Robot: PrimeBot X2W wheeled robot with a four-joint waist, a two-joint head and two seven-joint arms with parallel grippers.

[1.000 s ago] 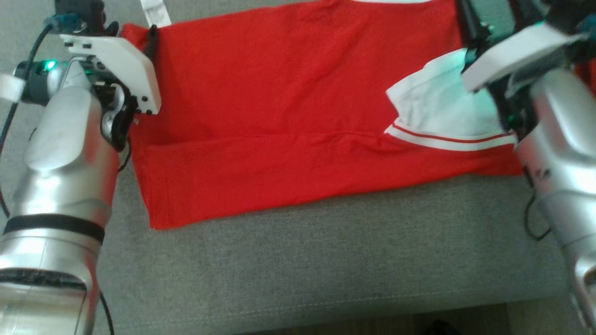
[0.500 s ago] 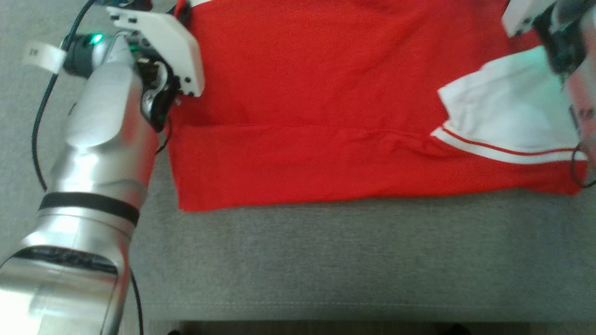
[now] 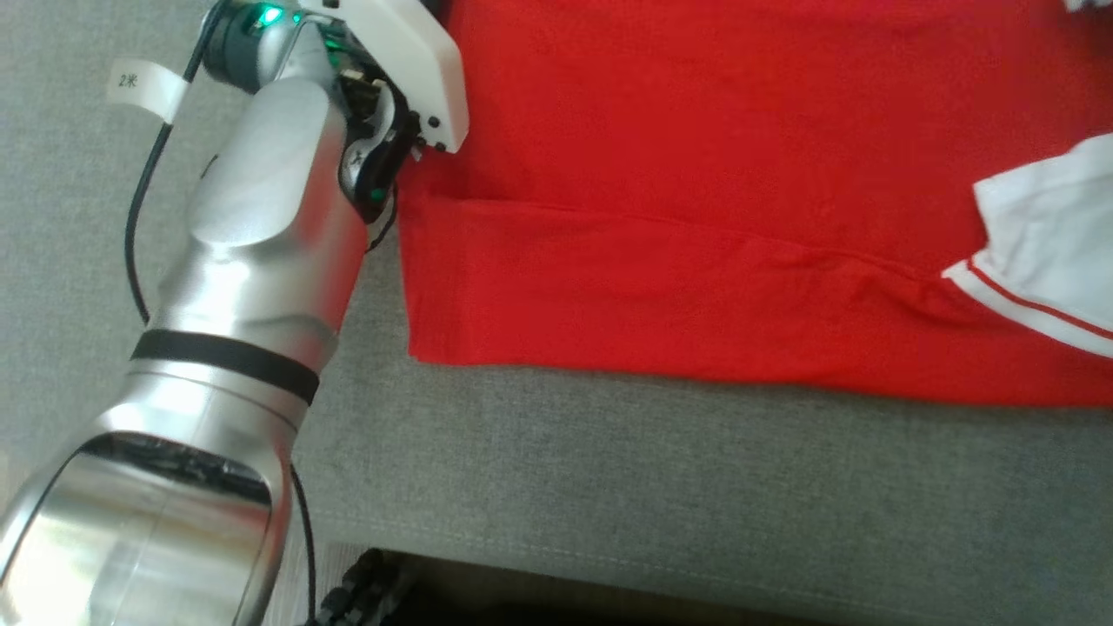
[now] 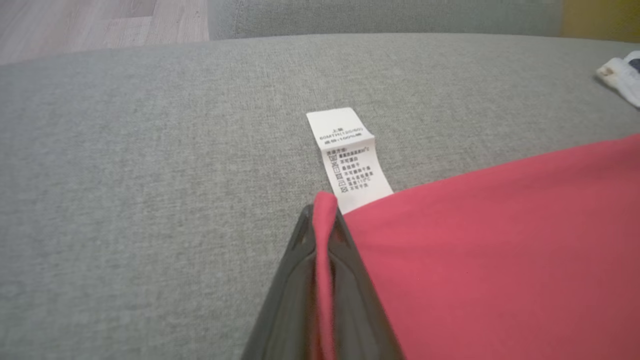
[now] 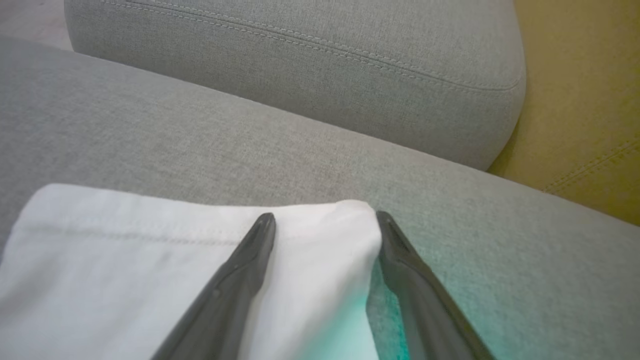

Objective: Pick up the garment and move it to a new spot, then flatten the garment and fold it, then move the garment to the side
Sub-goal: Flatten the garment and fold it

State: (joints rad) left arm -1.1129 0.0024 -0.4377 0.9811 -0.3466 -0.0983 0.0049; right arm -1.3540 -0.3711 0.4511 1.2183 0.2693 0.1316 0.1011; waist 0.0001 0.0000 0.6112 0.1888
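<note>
Your left gripper [image 4: 324,212] is pinching the corner of the red garment [image 4: 475,240], which is spreading to its right on the sofa [image 4: 150,175]. Your right gripper [image 5: 325,220] is standing open, with the white part [image 5: 150,250] lying between its fingers.

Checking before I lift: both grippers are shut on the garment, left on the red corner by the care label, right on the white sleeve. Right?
Not quite: the right gripper is open, astride the white sleeve at its corner, as the right wrist view shows. The left gripper is shut on the red corner of the garment by the care label.
</note>
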